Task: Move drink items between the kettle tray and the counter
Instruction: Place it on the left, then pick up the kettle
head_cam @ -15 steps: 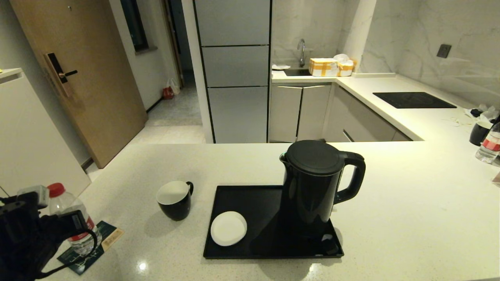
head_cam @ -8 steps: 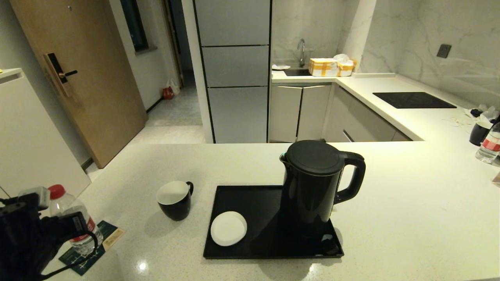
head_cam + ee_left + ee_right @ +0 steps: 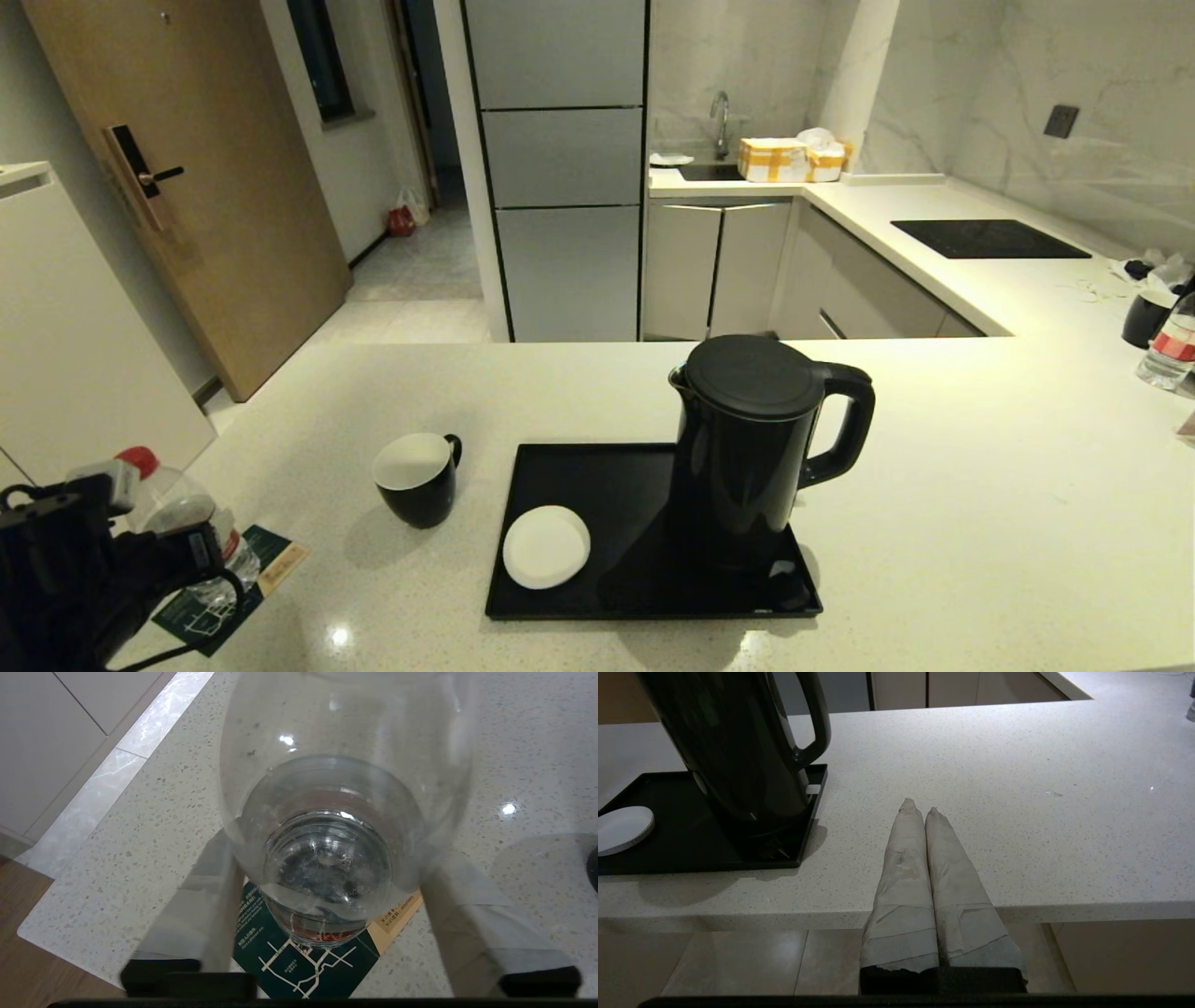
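From my head, I see my left gripper (image 3: 191, 551) low at the near left corner of the counter (image 3: 980, 504), closed around the bottle (image 3: 182, 527). The bottle leans in my grip, its red cap (image 3: 138, 459) tipped toward the left edge, its base over the green leaflet (image 3: 238, 588); I cannot tell from here whether it touches the paper. The mug (image 3: 417, 478) stands on the counter just left of the tray (image 3: 569, 476). The saucer (image 3: 546, 546) lies in the tray's near left corner, and the kettle (image 3: 752, 448) stands upright on the tray's right half, handle to the right. A second mug (image 3: 1146, 317) and a second bottle (image 3: 1172, 350) sit at the far right edge. My right arm is out of this view.

At my left wrist, my two fingers (image 3: 210, 896) stand wide apart, one on each side of the bottle (image 3: 343, 812), pressed to its clear wall. I look down through the bottle; the leaflet (image 3: 299, 961) lies under its base, on the counter (image 3: 140, 826) near the edge.

At my right wrist, my gripper (image 3: 919, 807) has its fingers (image 3: 903, 872) pressed together, holding nothing. They hover over the counter's (image 3: 1041, 788) near edge, right of the tray (image 3: 668, 844) and apart from it. The kettle (image 3: 733, 746) stands on the tray's corner nearest me, and the saucer (image 3: 621, 828) lies to its left.
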You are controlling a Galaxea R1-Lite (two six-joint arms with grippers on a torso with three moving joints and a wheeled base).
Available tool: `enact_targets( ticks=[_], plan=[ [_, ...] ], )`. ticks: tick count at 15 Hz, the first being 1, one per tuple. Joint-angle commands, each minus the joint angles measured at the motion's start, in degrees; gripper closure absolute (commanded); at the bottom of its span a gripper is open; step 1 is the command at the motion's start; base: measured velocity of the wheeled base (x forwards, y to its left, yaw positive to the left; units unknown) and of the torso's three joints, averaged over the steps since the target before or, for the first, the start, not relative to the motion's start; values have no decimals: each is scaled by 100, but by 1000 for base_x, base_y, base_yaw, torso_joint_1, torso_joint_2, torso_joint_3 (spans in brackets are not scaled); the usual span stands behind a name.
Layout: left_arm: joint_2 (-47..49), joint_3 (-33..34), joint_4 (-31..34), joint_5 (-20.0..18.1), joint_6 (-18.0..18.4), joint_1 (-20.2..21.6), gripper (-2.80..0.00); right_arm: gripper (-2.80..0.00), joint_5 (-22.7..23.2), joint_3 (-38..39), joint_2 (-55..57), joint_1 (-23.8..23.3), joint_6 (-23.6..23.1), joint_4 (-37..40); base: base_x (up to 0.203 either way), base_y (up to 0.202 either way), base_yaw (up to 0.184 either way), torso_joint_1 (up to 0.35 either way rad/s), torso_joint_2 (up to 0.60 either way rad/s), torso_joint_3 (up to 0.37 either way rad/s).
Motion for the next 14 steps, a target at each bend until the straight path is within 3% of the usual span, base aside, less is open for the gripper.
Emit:
enact_targets(
  ticks=[1,7,12,14],
  plan=[
    [-50,21,-130,17,0,7,-280,0,3,0,9,2,-1,2,0,0,0,0,0,0],
    [-404,201,-130,19,-4,-27,-280,0,3,0,9,2,-1,2,0,0,0,0,0,0],
    [-1596,359,-130,-36,-19,-28,-280,0,3,1,9,-3,-1,2,0,0,0,0,0,0],
    [-1846,147,-130,106,135,-227,-280,0,3,9,9,1,-1,2,0,0,0,0,0,0]
  ],
)
